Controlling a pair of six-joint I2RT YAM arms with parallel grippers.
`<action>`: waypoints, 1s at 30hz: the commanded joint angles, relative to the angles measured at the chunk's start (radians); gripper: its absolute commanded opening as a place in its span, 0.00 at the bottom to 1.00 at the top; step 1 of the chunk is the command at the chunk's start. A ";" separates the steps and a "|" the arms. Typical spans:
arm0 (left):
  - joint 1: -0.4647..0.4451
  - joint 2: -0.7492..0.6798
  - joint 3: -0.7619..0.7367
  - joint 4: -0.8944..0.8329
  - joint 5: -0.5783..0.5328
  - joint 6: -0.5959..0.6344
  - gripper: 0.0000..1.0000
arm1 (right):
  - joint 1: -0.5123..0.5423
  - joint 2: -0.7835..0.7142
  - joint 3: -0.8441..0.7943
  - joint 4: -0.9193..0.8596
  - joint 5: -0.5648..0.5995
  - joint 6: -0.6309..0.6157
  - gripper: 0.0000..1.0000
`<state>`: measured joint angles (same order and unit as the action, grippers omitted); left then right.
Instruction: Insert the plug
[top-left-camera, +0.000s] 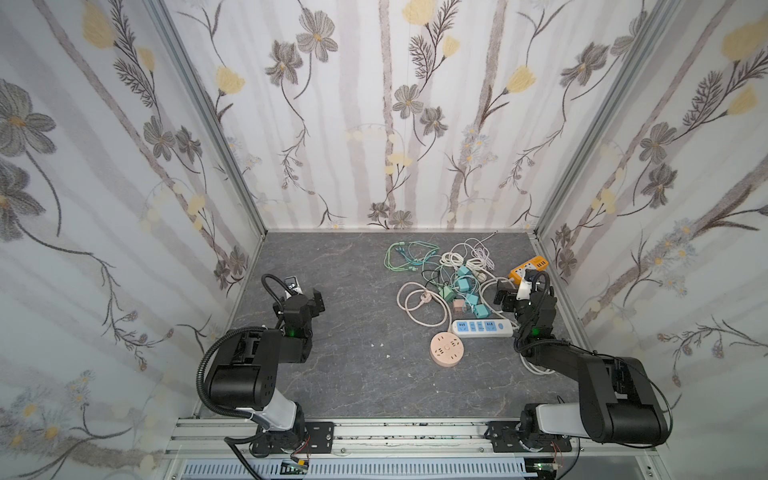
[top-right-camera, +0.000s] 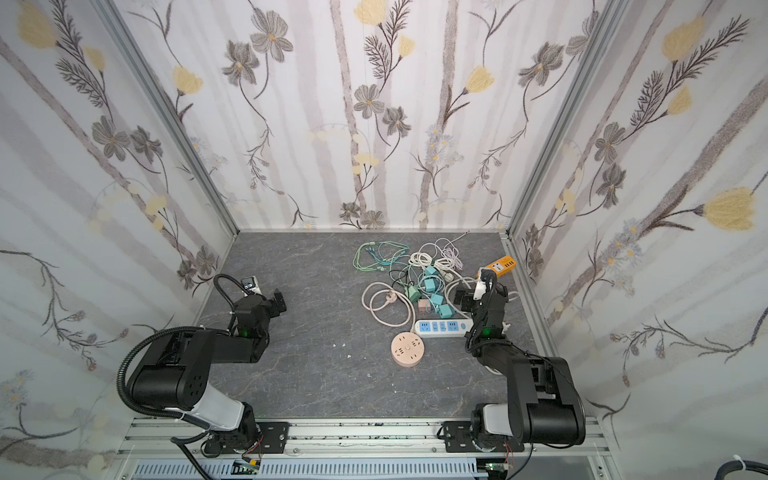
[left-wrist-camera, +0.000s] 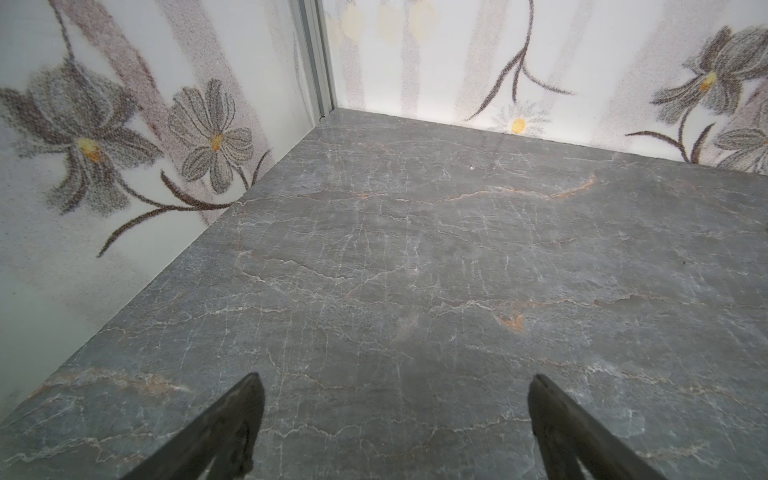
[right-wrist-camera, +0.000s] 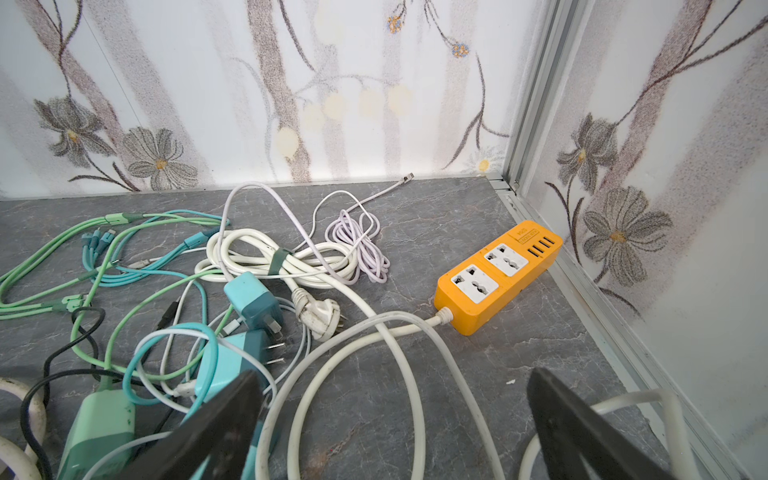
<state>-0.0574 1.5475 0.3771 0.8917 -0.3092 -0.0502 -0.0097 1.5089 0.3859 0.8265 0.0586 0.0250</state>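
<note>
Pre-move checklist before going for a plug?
1. Right gripper open, empty: ok.
2. Left gripper open, empty, over bare table: ok.
3. Orange strip sockets free: ok.
4. White plug in view, lying flat: ok.
5. White plug clear of cables: not ok, they crowd it.
6. Plug in grip: not ok, none held.

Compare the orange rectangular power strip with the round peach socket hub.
The orange rectangular power strip is a long box; the round peach socket hub is a flat disc. The strip has two white socket faces plus dark USB slots; the hub's openings ring its centre. In both top views the strip lies far back on the right; the hub lies nearer the front. Both lie flat, with nothing plugged in.
</note>
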 joint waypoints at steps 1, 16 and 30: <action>-0.027 -0.089 0.069 -0.145 0.011 0.051 1.00 | 0.002 -0.055 0.052 -0.114 -0.006 -0.001 0.99; -0.243 -0.123 0.679 -1.020 -0.055 -0.352 1.00 | 0.036 -0.252 0.419 -1.127 -0.196 0.474 0.99; -0.554 0.275 1.012 -1.396 0.140 -0.484 1.00 | 0.278 -0.325 0.254 -1.291 -0.296 0.723 0.99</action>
<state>-0.5873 1.7832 1.3460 -0.3729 -0.1871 -0.4946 0.2344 1.1877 0.6697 -0.4683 -0.2340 0.6483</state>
